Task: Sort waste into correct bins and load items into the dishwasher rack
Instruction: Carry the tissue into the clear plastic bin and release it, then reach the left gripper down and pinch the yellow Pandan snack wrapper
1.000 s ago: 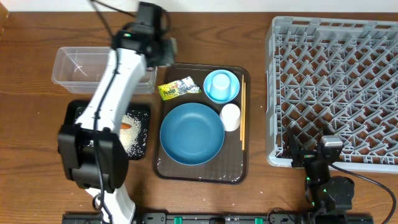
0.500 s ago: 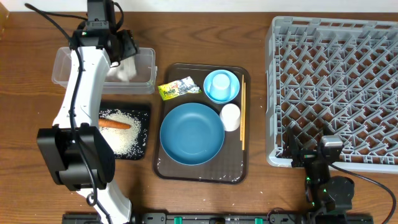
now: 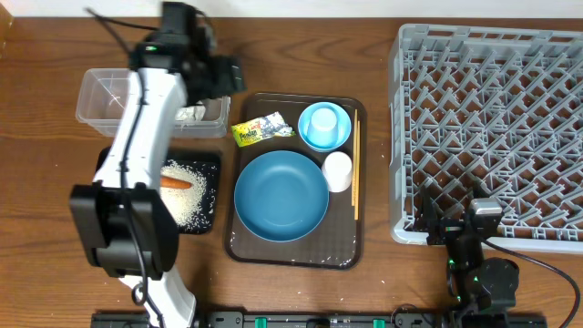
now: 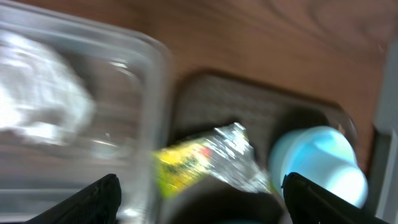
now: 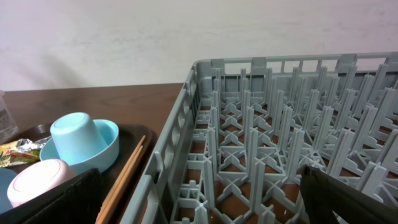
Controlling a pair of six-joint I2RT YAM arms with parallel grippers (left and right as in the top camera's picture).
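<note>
No legible text; print on the wrapper (image 3: pixel 263 128) seemingly too blurred

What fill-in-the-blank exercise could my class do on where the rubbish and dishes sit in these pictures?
Inside the clear rectangular plastic tub lies a crumpled white ____.
The small orange carrot rests on loose white ____ in the shallow black rectangular tray.
The yellow-green wrapper lies on the dark brown serving tray beside the small light-blue ____.
Missing words: tissue, rice, cup.

tissue (image 4: pixel 43 102): blurry white smear, left of the left hand (image 4: pixel 199 208)
wrapper (image 4: pixel 205 155): blurry, just ahead of that hand
rack (image 5: pixel 298 155): cut off past the right hand (image 5: pixel 199 208)
white cup (image 5: pixel 28 177): partly behind that hand
</note>
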